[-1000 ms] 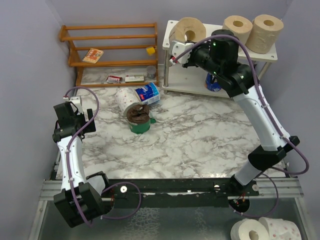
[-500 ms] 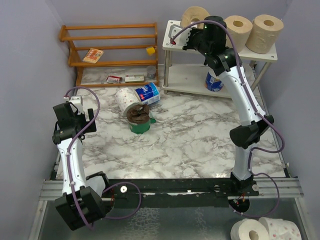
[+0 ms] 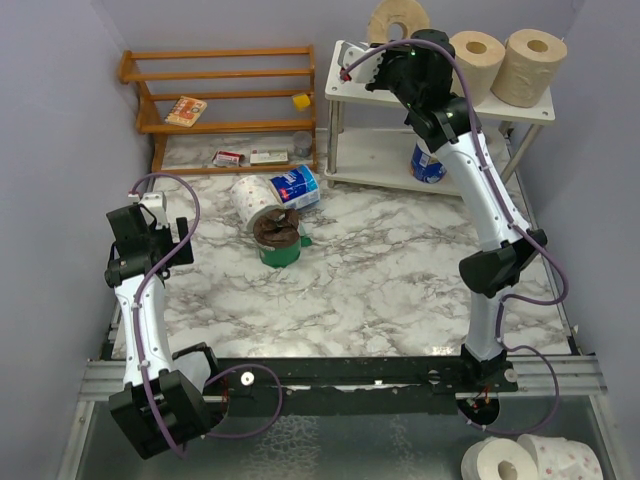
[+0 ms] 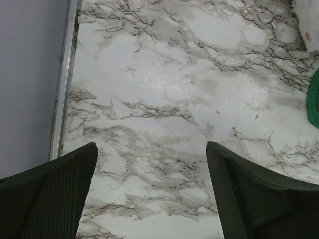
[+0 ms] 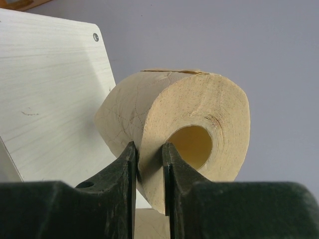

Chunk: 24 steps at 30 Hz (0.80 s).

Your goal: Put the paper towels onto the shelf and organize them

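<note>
My right gripper (image 5: 148, 157) is shut on the wall of a tan-brown paper towel roll (image 5: 199, 114), one finger outside and one in the hollow core. In the top view I hold this roll (image 3: 400, 18) above the back edge of the white shelf's top (image 3: 345, 70), the gripper (image 3: 395, 45) just below it. Two more tan rolls (image 3: 476, 55) (image 3: 530, 65) stand on the top tier. A blue-wrapped roll (image 3: 428, 165) sits on the lower tier. My left gripper (image 4: 150, 149) is open and empty over bare marble, at the table's left (image 3: 160, 245).
On the table lie a white pink-dotted roll (image 3: 252, 200), a blue-wrapped roll (image 3: 296, 186) and a dark brown roll (image 3: 278, 228) on a green bag (image 3: 280, 252). The wooden rack (image 3: 220, 100) stands back left. Two white rolls (image 3: 495, 460) lie below the table's front edge.
My right arm has stretched out and carried the tan roll back, from the shelf top's left front to above its back edge. The left arm has not moved.
</note>
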{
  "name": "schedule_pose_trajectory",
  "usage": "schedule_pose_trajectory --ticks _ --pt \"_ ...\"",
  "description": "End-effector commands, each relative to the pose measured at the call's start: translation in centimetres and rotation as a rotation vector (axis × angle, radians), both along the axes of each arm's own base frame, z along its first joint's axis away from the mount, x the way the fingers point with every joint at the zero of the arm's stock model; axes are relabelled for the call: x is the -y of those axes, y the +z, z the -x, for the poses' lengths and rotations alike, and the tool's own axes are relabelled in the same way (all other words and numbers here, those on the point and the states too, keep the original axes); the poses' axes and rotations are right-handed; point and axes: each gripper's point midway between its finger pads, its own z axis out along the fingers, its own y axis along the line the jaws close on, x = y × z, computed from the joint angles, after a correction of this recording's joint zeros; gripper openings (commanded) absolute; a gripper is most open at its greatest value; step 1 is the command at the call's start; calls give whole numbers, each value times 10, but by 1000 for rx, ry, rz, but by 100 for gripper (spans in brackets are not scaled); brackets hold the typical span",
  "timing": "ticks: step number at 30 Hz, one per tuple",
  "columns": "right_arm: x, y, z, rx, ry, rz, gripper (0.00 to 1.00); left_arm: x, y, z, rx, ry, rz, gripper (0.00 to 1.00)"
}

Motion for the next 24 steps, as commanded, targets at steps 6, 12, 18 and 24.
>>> schedule_pose_trajectory --ticks 6,12,18,24 --pt "22 35 19 73 -54 -19 22 0 7 -4 25 -16 4 93" --pt "31 28 24 46 -72 -28 22 1 7 -4 25 -18 6 93" --pt "42 28 33 22 -83 -27 23 2 7 -4 26 -20 8 93" --pt "49 24 38 -17 -92 -17 23 3 10 -4 38 -30 9 93"
